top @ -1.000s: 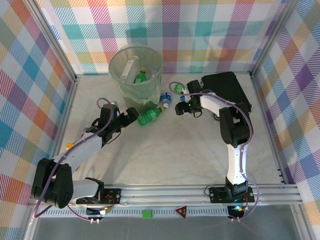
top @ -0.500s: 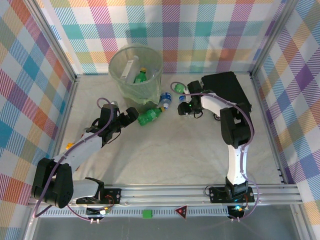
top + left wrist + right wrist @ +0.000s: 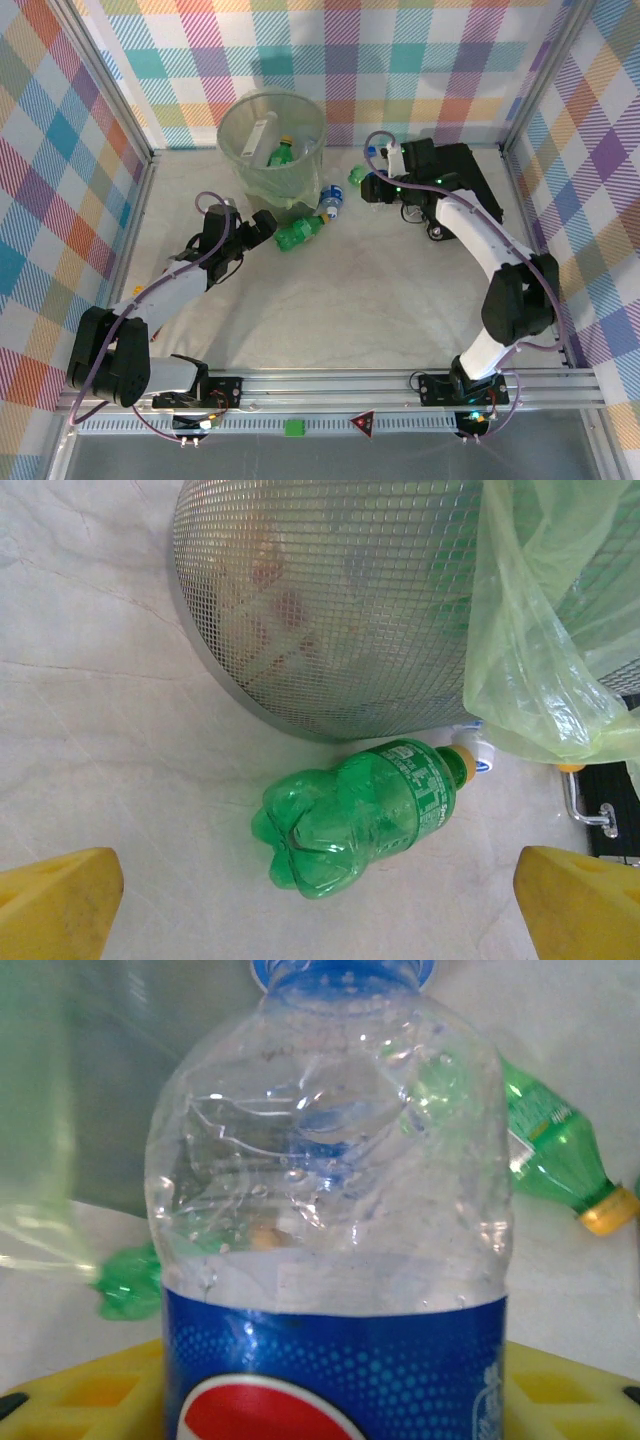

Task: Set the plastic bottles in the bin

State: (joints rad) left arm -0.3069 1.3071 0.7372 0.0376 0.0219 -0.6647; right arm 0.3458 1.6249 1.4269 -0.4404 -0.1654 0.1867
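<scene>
left tool (image 3: 265, 229): fully open and holding nothing. its yellow fingertips (image 3: 60, 900) stand wide apart at the two lower corners of the wrist view. it sits low over the desk (image 3: 350, 300), left of the middle, aimed at the green bottle and apart from it.
right tool (image 3: 375, 183): closed on the clear blue-label bottle (image 3: 330, 1210), gripping it around the label band. it is near the far edge of the desk, between the bin and the black case.
clear blue-label bottle: upright in the right wrist view, blue cap at the top, yellow tool body on both sides of its lower part.
green bottle (image 3: 360, 815): lies on its side on the desk, just beside the foot of the bin, yellow cap toward the white-cap bottle, base toward the left tool.
bin (image 3: 330, 600): round wire-mesh basket at the far edge of the desk, left of the middle. a pale green bag (image 3: 540, 660) hangs over its rim.
bin contents: a green bottle with a yellow cap (image 3: 282, 152); the rest cannot be told apart.
white-cap bottle (image 3: 331, 203): on the desk, just beside the bin on its right side.
black case (image 3: 470, 180): toward the far right corner of the desk.
</scene>
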